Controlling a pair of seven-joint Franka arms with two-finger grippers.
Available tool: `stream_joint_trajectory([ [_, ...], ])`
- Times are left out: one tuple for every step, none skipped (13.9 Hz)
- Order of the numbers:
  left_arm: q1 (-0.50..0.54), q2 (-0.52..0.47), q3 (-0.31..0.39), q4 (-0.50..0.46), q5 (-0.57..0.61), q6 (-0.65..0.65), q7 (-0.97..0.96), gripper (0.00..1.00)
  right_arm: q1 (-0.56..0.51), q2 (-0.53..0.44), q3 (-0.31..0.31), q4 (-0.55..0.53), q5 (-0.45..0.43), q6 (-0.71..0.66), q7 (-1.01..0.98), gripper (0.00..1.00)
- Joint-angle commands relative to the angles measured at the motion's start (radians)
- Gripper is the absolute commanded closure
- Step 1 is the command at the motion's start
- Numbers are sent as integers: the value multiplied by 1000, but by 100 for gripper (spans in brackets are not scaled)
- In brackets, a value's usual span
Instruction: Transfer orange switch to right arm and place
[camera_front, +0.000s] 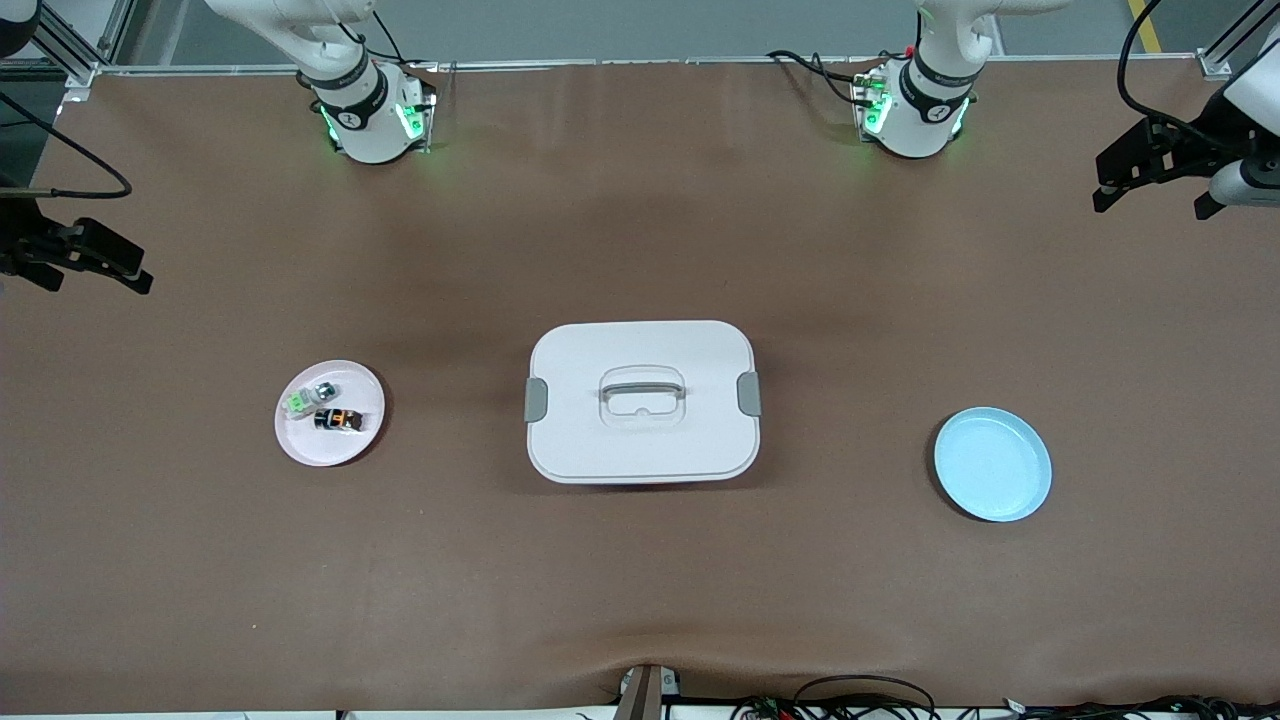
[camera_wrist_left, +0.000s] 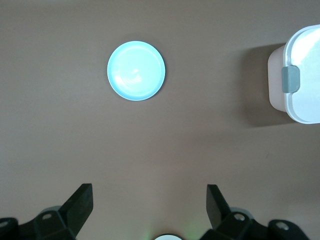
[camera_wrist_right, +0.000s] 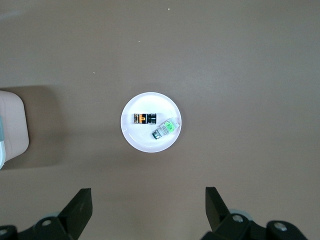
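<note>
The orange switch, a tiny black part with an orange-copper top, lies on a pink plate toward the right arm's end of the table. It also shows in the right wrist view on that plate. My right gripper hangs open and empty high over the table's right-arm end, well clear of the plate; its own view shows it open too. My left gripper hangs open and empty high over the left arm's end, as its own view shows.
A green-and-white part with a silver end lies beside the switch on the pink plate. A white lidded box with grey clips stands mid-table. A light blue plate lies toward the left arm's end.
</note>
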Motion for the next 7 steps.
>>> stream_joint_trajectory([
  [-2, 6, -2, 25, 0, -48, 2, 0, -23, -25, 15, -22, 3, 7, 3, 0],
  [0, 5, 1, 25, 0, -49, 7, 0, -24, -25, 12, -22, 2, 5, 3, 0],
  [1, 3, 3, 25, 0, -52, 8, 0, -24, -25, 12, -22, 3, 7, 5, 0],
  [1, 3, 3, 28, -2, -52, 8, 0, -24, -25, 12, -22, 3, 5, 3, 0],
  [1, 3, 3, 28, 0, -52, 8, 0, -24, -27, 12, -22, 2, 2, 5, 0],
  [0, 3, 3, 28, 0, -52, 7, 0, -24, -27, 12, -22, 2, 4, 5, 0],
  [-2, 5, 3, 28, 0, -52, 7, 0, -24, -27, 12, -22, 2, 4, 5, 0],
])
